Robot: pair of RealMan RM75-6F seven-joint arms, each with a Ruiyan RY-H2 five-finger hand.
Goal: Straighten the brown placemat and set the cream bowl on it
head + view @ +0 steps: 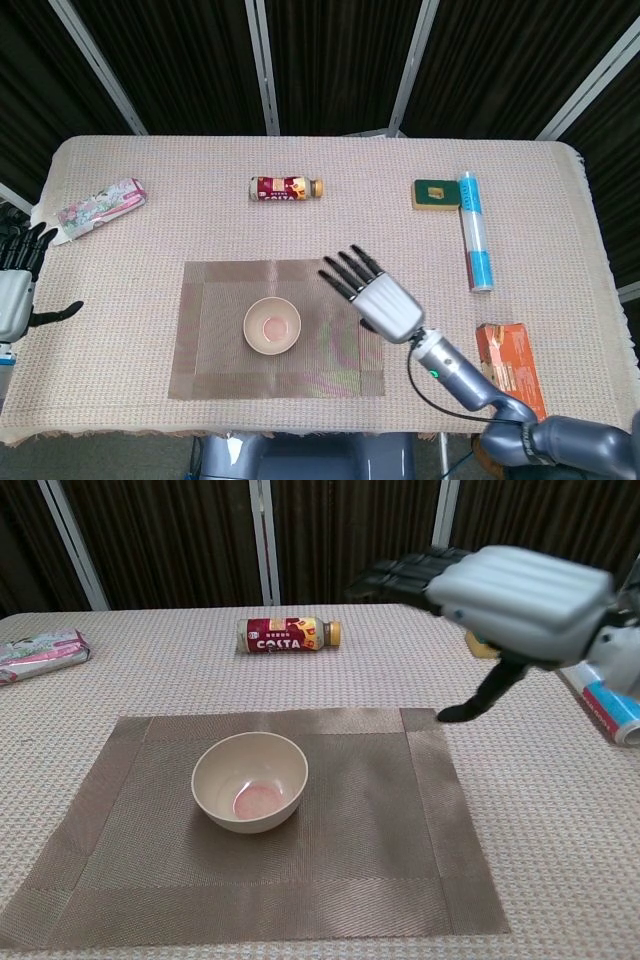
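1. To the left of the right hand (378, 298), and lower than it, the cream bowl (272, 326) sits upright on the brown placemat (215, 370), roughly at the mat's middle. Nothing touches the bowl.
2. The right hand hangs above the mat's far right corner with its fingers spread and nothing in its grasp. In the chest view it rides high over the table, thumb pointing down.
3. The placemat lies flat, its edges running square with the table edges, so both parts of the task look done. Judging from this, only drawing the arm clear seems to remain.
4. The left hand (18, 285) waits well off to the far side of the mat from the right hand, at the table's left edge, fingers apart and empty.
5. Beyond the right hand's fingertips sit a drink bottle (286, 188) and a green sponge (435, 194) on the far part of the table. A rolled tube (475, 232) lies to the hand's right, and an orange box (508, 357) lies behind it near the forearm.
6. Open cloth surrounds the mat on every side, leaving free room for the hand to withdraw toward the near edge.
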